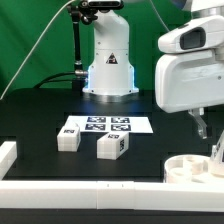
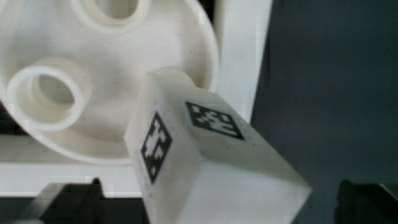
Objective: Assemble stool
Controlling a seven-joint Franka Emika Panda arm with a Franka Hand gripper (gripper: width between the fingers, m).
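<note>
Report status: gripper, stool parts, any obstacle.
Gripper open, holding nothing. Seat at rail, leg against it. Two legs loose by marker board. No obstacle.

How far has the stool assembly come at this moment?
Early. Done: one leg stands at the seat, though whether it is fixed cannot be told. In hand: nothing is gripped; the gripper has its jaws open around that leg. Left: two loose legs lie beside the marker board.

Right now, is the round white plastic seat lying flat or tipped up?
Lying flat: the round white plastic seat rests on the black table, its socket holes facing upward in both views.
</note>
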